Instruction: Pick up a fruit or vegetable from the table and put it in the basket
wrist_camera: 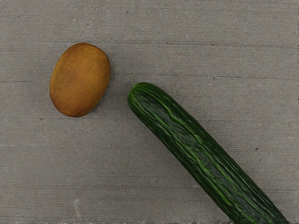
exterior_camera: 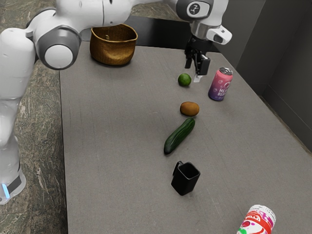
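My gripper hangs open over the far part of the table, its two black fingers apart with nothing held between them. Just below it in the exterior view is a round green lime. A brown oval kiwi lies nearer the camera, followed by a long dark green cucumber. The brown wicker basket stands at the far left of the exterior view. In the wrist view the kiwi lies beside one end of the cucumber, with a gap between them.
A pink and purple can stands upright to the exterior view's right of the gripper. Nearer the camera are a black mug and a red and white container. Grey table surface spans the middle, with a dark wall at the right.
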Robot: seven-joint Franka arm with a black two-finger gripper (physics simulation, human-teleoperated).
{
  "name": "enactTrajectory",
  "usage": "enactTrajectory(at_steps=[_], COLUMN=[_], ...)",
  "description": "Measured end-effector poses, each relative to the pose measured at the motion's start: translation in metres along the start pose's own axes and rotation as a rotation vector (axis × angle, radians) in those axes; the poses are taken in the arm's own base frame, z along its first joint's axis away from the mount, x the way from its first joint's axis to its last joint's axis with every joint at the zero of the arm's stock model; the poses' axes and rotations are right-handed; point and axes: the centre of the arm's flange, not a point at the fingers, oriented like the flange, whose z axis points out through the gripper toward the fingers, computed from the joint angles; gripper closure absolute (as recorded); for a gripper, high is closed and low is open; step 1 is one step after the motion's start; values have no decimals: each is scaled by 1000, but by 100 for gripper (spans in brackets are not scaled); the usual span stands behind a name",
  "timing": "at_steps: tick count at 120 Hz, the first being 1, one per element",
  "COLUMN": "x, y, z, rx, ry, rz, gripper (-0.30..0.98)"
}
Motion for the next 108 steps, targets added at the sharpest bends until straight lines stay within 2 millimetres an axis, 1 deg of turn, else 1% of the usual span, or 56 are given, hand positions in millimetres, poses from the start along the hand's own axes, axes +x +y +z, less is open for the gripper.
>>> enactTrajectory(at_steps=[23, 31, 35, 39, 45, 53, 58, 63, 71, 84, 89, 98, 108], x=[-1, -1, -2, -2, -1, 1, 3, 3, 4, 2, -1, -3, 5], y=[-1, -12, -12, -8, 9, 24, 29, 29, 19, -23, -34, -44, -45], z=[2, 4, 3, 4, 8, 15, 20, 22, 27, 67, 79, 100, 112], rx=[-9, -29, -39, -48, -62, -71, -71, -61, -43, -19, -10, 14, 31], ry=[-14, -19, -20, -23, -34, -51, -60, -65, -78, -168, -196, -225, -191], rz=[21, 10, 11, 21, 55, 88, 102, 109, 100, 30, 13, 5, 12], gripper=[0, 0, 0, 0, 0, 0, 0, 0, 0, 0, 0, 0, 0])
